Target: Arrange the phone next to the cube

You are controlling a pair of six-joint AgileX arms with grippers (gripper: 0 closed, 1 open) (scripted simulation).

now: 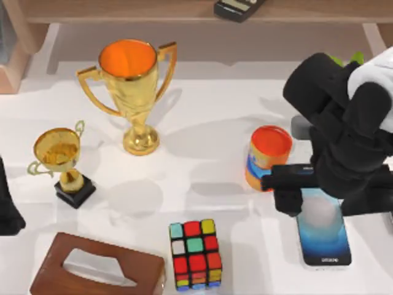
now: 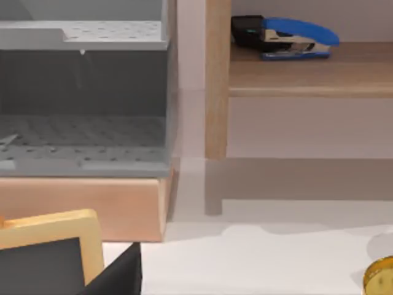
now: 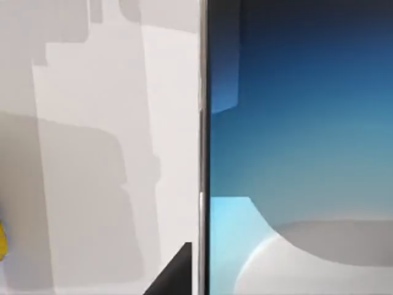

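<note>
Left hand [image 1: 7,212] parked at the worktop's 9 o'clock edge, well clear of the job; can't tell if it's open or closed.

Scanning left to right: small trophy [image 1: 60,161] at 9 o'clock, brown tissue box [image 1: 98,269] at 7 o'clock, big trophy [image 1: 133,92] at 11 o'clock. The cube [image 1: 196,254] sits at 6 o'clock, near the front edge. An orange-lidded can [image 1: 268,157] stands at about 3 o'clock. The phone [image 1: 322,232] lies flat at about 4 o'clock, long axis running 12-to-6, screen up. A dark gadget [image 1: 238,7] sits on the back shelf at 12 o'clock.

Right hand [image 1: 288,187] is low over the phone's far end, clearly the nearer arm. From its wrist camera the phone's screen [image 3: 301,135] and long edge sit very close under it. Fingers look clamped rather than spread, holding the phone.

Key relation: the cube lies at 9 o'clock from the phone, with bare worktop [image 1: 258,258] between. My read: path to the cube is open. The can, just beside the phone's far-left corner, is the thing to avoid knocking.
</note>
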